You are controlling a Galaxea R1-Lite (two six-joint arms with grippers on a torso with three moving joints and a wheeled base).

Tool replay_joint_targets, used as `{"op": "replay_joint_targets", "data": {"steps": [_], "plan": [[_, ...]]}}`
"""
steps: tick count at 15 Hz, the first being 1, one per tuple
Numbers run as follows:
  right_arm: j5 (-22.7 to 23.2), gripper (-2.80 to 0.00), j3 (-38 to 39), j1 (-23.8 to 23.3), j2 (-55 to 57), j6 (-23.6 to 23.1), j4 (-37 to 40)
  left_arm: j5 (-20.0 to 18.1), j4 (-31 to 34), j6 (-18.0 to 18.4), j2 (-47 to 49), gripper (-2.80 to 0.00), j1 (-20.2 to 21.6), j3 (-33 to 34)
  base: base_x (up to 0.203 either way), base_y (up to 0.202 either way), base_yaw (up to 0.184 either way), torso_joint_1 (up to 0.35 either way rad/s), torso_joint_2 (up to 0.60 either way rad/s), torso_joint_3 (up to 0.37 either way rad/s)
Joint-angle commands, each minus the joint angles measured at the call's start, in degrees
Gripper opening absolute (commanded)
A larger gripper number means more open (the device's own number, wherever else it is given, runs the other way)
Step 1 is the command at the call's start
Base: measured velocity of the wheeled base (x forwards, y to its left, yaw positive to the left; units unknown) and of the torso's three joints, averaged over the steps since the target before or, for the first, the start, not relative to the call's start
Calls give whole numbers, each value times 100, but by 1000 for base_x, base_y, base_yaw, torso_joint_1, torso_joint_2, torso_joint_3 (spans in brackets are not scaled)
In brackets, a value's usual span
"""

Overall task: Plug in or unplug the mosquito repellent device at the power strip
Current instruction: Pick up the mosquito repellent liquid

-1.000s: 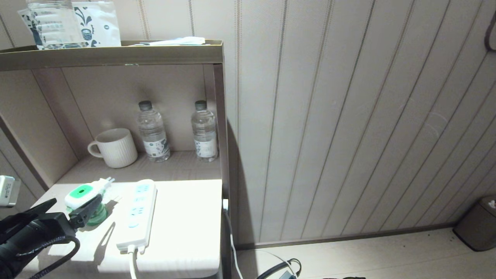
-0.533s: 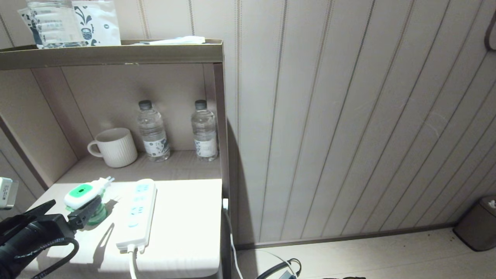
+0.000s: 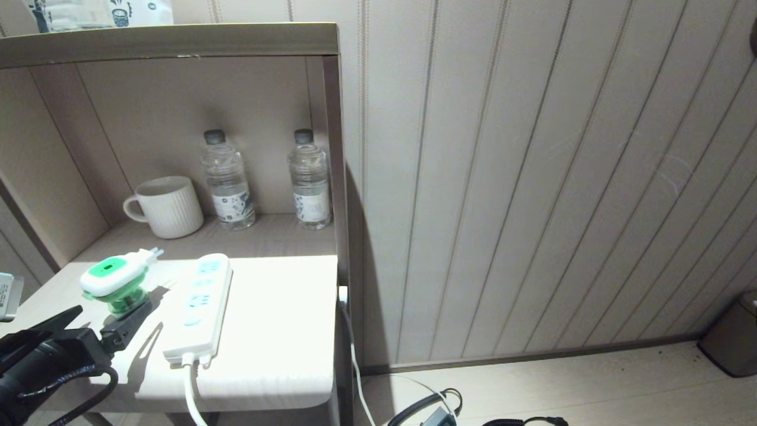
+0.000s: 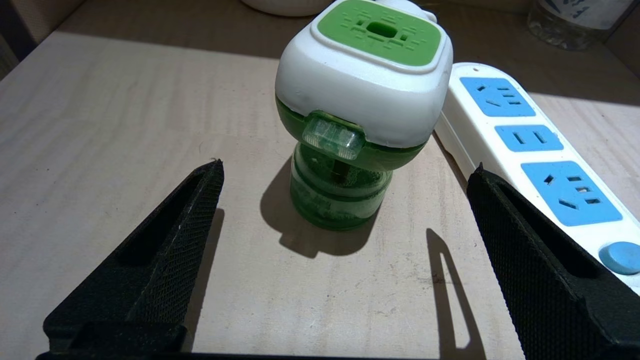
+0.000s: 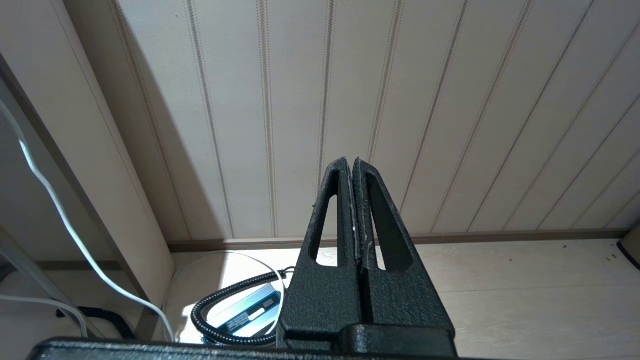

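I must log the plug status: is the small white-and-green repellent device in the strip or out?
Out. The white-topped green mosquito repellent device stands upright on the table, beside the white power strip, sockets empty.

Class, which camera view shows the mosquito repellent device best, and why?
The left wrist view: the mosquito repellent device fills the frame, showing its green vent, clear window and bottle. The head view shows it small, standing beside the power strip. The right wrist view shows none of it.

One repellent device (image 3: pixel 112 283) just left of 1 power strip (image 3: pixel 196 307). Behind strip: 1 mug (image 3: pixel 165 207), 2 water bottles (image 3: pixel 227 180) (image 3: pixel 309 178). 3 blue socket faces on strip, per left wrist cam.
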Motion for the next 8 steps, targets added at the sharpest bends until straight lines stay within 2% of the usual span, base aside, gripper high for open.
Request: {"op": "replay_joint_targets", "data": {"steps": [1,8], "plan": [[0,-280,0,2,6,-2,1,4,-49,-8,-87,0,2,-16,0,0,0,-15,27,27],[0,-280,0,9,6,-2,7,4,-245,-28,139,0,55,-251,0,0,0,0,0,0]]}}
